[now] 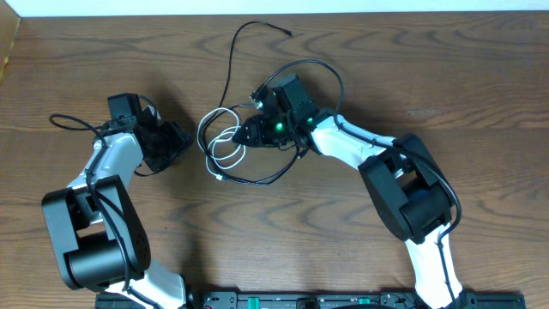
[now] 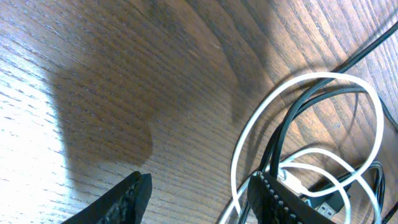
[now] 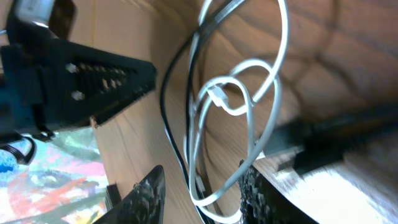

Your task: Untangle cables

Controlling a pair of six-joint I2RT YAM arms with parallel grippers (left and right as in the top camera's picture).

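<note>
while the cables [image 3: 194, 134] lie tangled; left pincer [image 2: 199, 186] apart, empty; right pincer [image 3: 202, 180] apart, astride them

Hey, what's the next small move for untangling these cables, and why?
Probably close the right gripper on the white cable: its loops lie between the open jaws, wound among the black cables, while the left gripper sits open beside the tangle.

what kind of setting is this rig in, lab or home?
Probably a robotics lab bench: a wood-grain table, a left arm and right arm mounted at its near edge, and a tangle of white cable and black cables.
</note>
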